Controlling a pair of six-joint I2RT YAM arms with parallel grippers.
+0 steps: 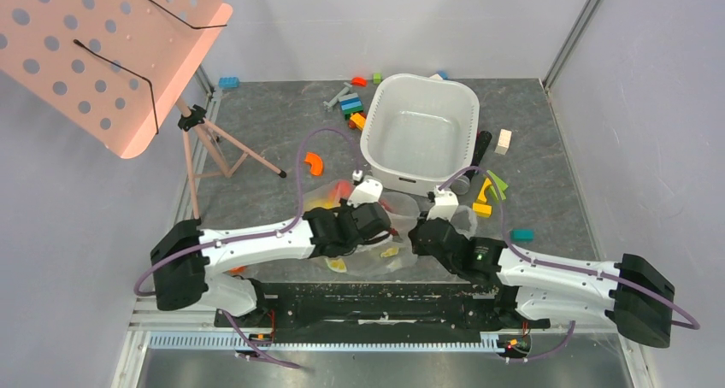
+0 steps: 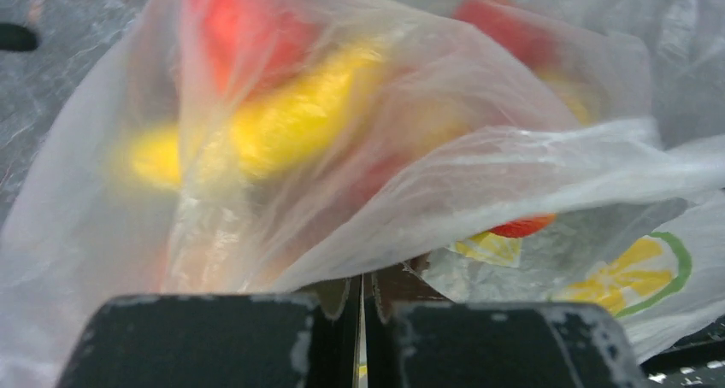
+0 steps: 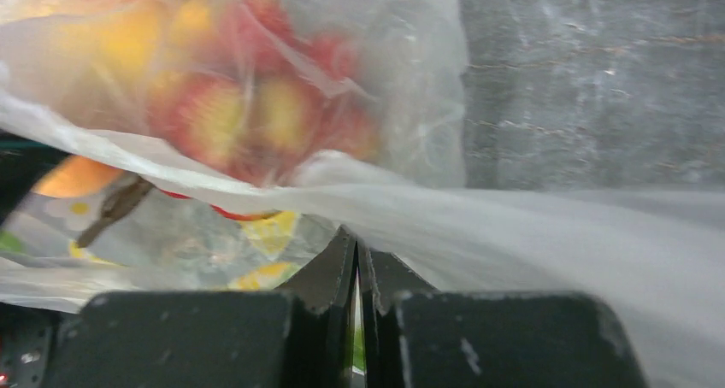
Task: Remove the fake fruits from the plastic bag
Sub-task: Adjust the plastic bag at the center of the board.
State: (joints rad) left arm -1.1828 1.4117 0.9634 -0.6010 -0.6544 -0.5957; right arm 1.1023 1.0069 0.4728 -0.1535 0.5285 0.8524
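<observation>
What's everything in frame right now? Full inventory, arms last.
plastic bag: one, clear, on the table between the arms
fake fruits: several, red and yellow, inside the bag; exact count unclear
basin: one, white, behind the bag
toy blocks: many, mixed colours, around the basin
curved piece: one, orange, left of the basin
stand: one, pink, perforated, far left
left end effector: black, shut on the bag
right end effector: black, shut on the bag

Top camera: high behind the arms, looking down on the whole worktop (image 1: 256,106). Wrist cameras look forward over left pincer (image 2: 361,296) and right pincer (image 3: 356,273), close against the plastic bag (image 1: 376,261) (image 2: 513,166) (image 3: 556,226), shared by all views.
</observation>
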